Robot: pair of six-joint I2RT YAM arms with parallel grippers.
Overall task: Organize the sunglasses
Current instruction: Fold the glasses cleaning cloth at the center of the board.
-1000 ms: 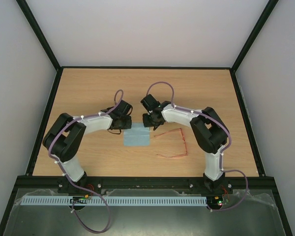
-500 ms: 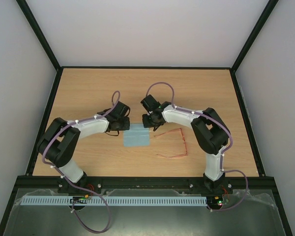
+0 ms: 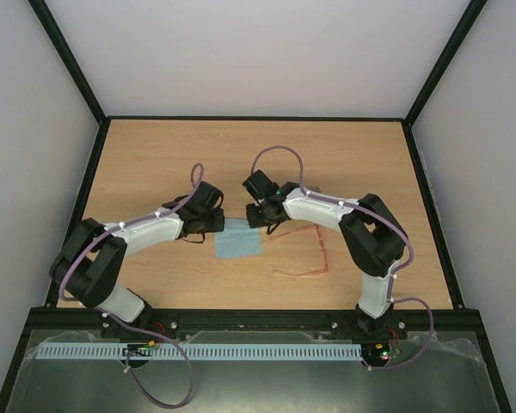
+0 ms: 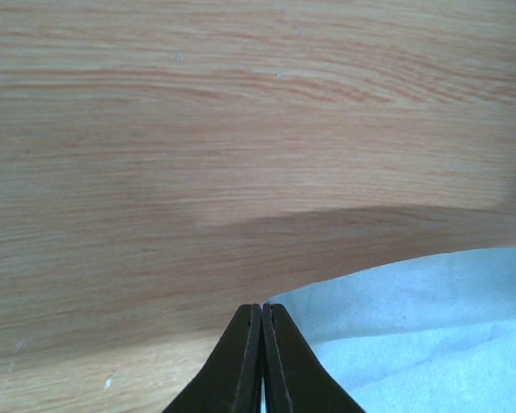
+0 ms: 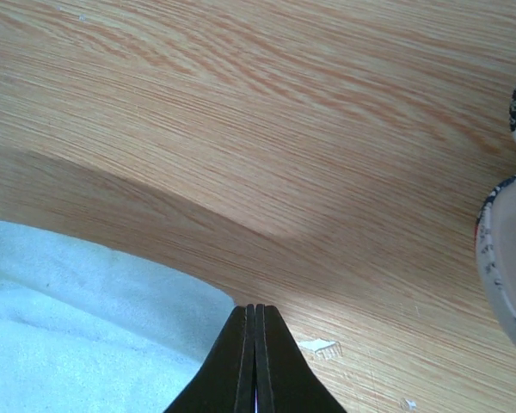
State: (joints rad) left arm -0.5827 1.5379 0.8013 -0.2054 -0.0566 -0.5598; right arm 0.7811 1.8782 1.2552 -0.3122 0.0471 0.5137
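The sunglasses (image 3: 323, 252), a thin reddish-orange wire frame with its arms unfolded, lie on the wooden table right of a light blue cloth (image 3: 238, 244). Part of their far arm is hidden under my right forearm. My left gripper (image 3: 217, 222) is at the cloth's far left corner and my right gripper (image 3: 256, 217) at its far right corner. In the left wrist view the left gripper (image 4: 262, 306) is shut on the edge of the cloth (image 4: 430, 318), which casts a shadow on the wood. In the right wrist view the right gripper (image 5: 255, 306) is pinched on the cloth (image 5: 69, 318).
A patterned oval case (image 5: 507, 258) shows at the right edge of the right wrist view. The wooden table (image 3: 155, 155) is bounded by a black frame with grey walls on three sides. Both arms arch over the table's middle.
My left arm has stretched out lower, its elbow swinging left toward the table's edge. Both grippers stay shut at the cloth's far corners. The sunglasses have not moved.
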